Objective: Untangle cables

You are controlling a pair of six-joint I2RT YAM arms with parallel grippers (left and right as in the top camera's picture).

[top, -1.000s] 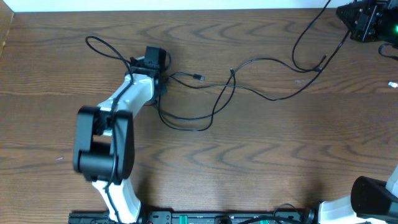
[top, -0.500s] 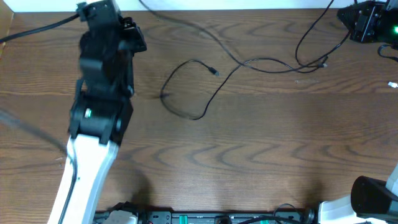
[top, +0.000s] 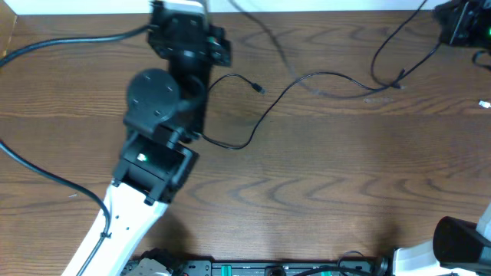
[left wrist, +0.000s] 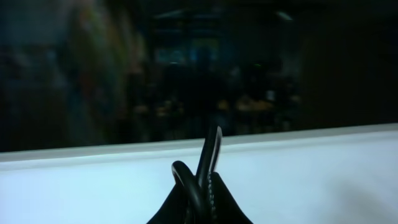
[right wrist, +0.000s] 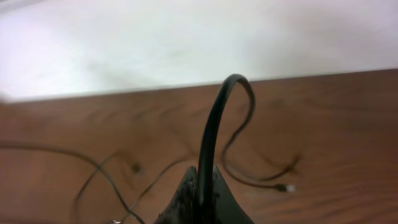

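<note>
"Up went the left arm. A second before, it had been low on the table at the knot, and now it stood high by the far edge."

"And the cable?"

"It went along. The black cable had lain in crossed loops beside the arm. Now only one open loop lay flat, just right of the arm, with a small plug at its free end."

"Was the left gripper holding anything?"

"Yes, it was clenched on a black strand that stood up between its fingers. A blurred strand also crossed the far edge near it."

"And the right?"

"The right gripper sat at the far right corner, pinched on black cable too. That cable arched up out of its fingers, and from that corner a run of it trailed across the wood toward the loop."

"So how did the job stand?"

"The tangle looked mostly pulled open, I'd say. The loop was still to be straightened, and I couldn't pick out the white cable for certain."
</note>
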